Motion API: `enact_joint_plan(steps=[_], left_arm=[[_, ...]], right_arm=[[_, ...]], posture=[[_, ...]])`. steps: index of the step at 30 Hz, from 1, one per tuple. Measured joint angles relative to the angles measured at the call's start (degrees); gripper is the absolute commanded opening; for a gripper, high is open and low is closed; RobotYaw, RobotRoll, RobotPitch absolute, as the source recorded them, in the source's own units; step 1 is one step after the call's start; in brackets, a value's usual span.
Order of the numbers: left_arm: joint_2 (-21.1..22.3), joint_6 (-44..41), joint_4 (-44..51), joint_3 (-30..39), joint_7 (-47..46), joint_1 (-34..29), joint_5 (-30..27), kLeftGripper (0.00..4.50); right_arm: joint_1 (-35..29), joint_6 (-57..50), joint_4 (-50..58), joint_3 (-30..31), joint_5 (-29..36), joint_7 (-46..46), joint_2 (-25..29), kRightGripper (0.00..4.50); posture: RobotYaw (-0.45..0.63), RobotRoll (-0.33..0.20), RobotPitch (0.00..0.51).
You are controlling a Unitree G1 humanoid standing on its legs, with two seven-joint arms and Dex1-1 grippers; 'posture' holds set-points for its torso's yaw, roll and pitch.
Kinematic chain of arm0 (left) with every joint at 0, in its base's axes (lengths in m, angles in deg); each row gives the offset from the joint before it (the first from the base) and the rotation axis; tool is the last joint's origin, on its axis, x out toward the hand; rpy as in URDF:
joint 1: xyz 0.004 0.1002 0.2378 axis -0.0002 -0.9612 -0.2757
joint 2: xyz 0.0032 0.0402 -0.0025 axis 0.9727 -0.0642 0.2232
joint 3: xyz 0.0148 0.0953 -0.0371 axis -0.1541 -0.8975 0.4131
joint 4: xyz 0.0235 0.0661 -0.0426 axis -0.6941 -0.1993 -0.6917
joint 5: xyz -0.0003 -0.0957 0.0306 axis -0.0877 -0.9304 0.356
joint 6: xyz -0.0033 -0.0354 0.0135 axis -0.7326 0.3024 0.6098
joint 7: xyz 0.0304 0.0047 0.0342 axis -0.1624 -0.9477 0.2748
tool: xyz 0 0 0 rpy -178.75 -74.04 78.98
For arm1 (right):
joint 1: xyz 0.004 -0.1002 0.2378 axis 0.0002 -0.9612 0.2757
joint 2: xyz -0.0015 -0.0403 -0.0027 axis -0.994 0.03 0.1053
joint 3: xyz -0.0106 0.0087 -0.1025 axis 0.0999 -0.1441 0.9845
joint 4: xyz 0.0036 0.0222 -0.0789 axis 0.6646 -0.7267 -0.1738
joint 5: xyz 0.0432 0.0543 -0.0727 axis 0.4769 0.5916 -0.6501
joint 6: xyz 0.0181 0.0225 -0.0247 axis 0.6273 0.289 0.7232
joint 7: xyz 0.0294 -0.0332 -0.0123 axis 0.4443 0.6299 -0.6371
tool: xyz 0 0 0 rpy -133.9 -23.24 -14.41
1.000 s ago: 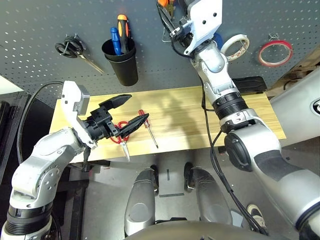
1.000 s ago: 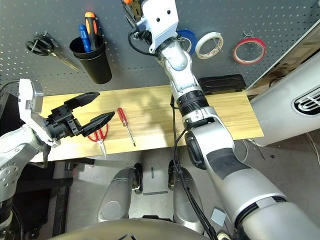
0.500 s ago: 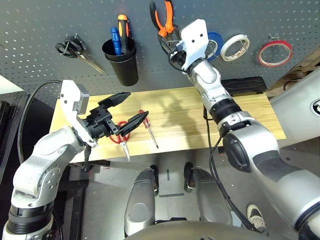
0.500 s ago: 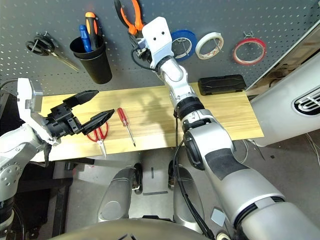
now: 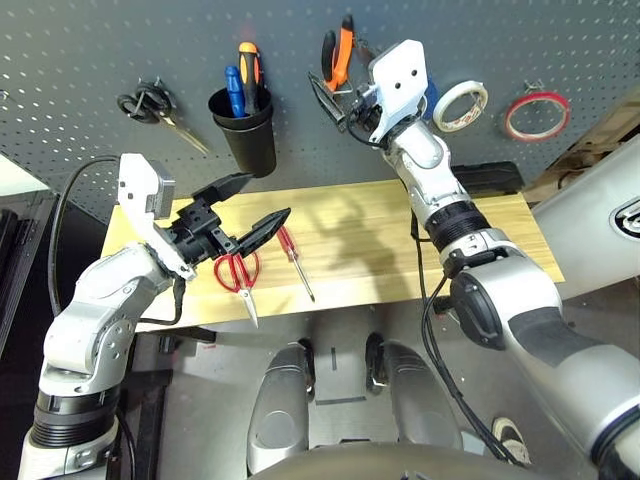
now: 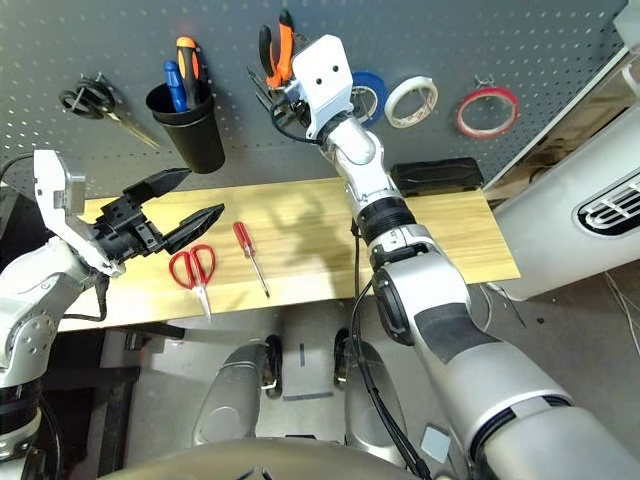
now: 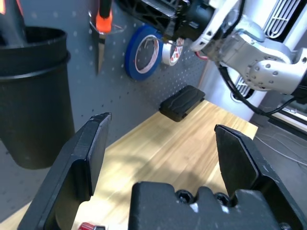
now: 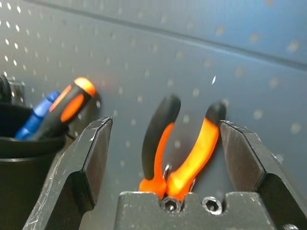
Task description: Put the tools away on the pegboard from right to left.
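Observation:
The orange-and-black pliers (image 5: 338, 55) hang on the pegboard (image 5: 80, 50), handles up. My right gripper (image 8: 165, 125) is open just in front of them, a finger (image 8: 91, 158) standing off each side of the handles (image 8: 196, 153) without touching. The thin red tape ring (image 5: 530, 113) hangs at the far right of the board. The red-handled scissors (image 5: 238, 275) and the red-handled screwdriver (image 5: 295, 258) lie on the wooden table (image 5: 380, 230). My left gripper (image 5: 266, 196) hovers open and empty above the table, just over the scissors.
A black cup (image 5: 245, 125) holding screwdrivers and black-handled scissors (image 5: 150, 105) hang on the board's left. A blue tape roll (image 6: 370, 95) and a white one (image 5: 460, 105) hang between the pliers and the red ring. A black box (image 5: 490, 178) sits at the table's back right.
My right gripper has opened and let go of the pliers, which now hang on the board, and it has drawn back slightly. The camera view has shifted.

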Motion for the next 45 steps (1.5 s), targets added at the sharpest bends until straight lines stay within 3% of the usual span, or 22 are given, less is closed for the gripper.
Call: enact_joint_plan(steps=[8, 18, 25, 32, 36, 45], left_arm=[[-0.2, 0.9, -0.7, -0.4, 0.2, 0.3, 0.9, 4.50], [-0.5, 1.1, -1.5, -0.5, 0.9, -0.8, 1.3, 4.50], [-0.5, 1.1, -2.2, -0.9, 1.5, -1.8, 1.4, 4.50], [-0.9, -2.0, -2.5, -4.8, -0.7, -1.8, 4.2, 4.50], [-2.0, -7.5, -3.0, -10.3, -6.9, -0.5, 10.2, 4.50], [-12.2, -12.5, -13.8, -17.8, -18.8, 6.9, 21.4, 4.50]], right_arm=[[-4.4, -8.5, 16.9, -0.1, 6.3, 5.8, 3.6, 4.46], [-11.8, -36.2, 39.9, 0.3, 17.9, 20.6, 16.8, 4.46], [-17.1, -51.3, 46.2, 1.6, 22.8, 29.4, 25.3, 4.46], [-25.8, -51.1, 45.5, 5.8, 21.0, 37.5, 28.7, 4.46], [-28.5, -46.2, 43.0, 7.7, 18.8, 43.0, 30.3, 4.46], [-29.4, -32.7, 33.9, 9.7, 13.3, 50.9, 32.5, 4.46]], posture=[[0.11, 0.000, 0.077], [0.09, 0.000, 0.074], [0.09, 0.000, 0.061], [0.09, 0.000, 0.064], [0.09, 0.000, 0.071], [0.07, 0.000, 0.088]])
